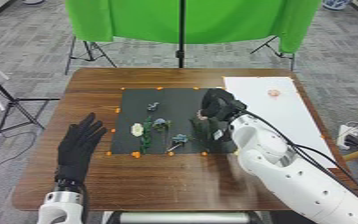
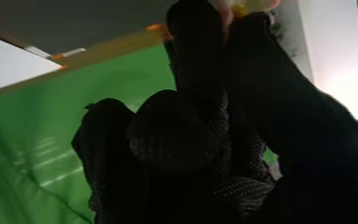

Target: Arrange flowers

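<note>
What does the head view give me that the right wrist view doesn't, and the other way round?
Head view: the black-gloved left hand and a creamy white flower lying among blue-grey ones.
Right wrist view: a close look at a yellow patch by pink petals.
Both: the right hand, green cloth and dark mat.

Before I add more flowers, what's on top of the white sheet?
A pale pink flower lies toward the white sheet's far end. The right arm covers part of its near end; anything there is hidden.
</note>
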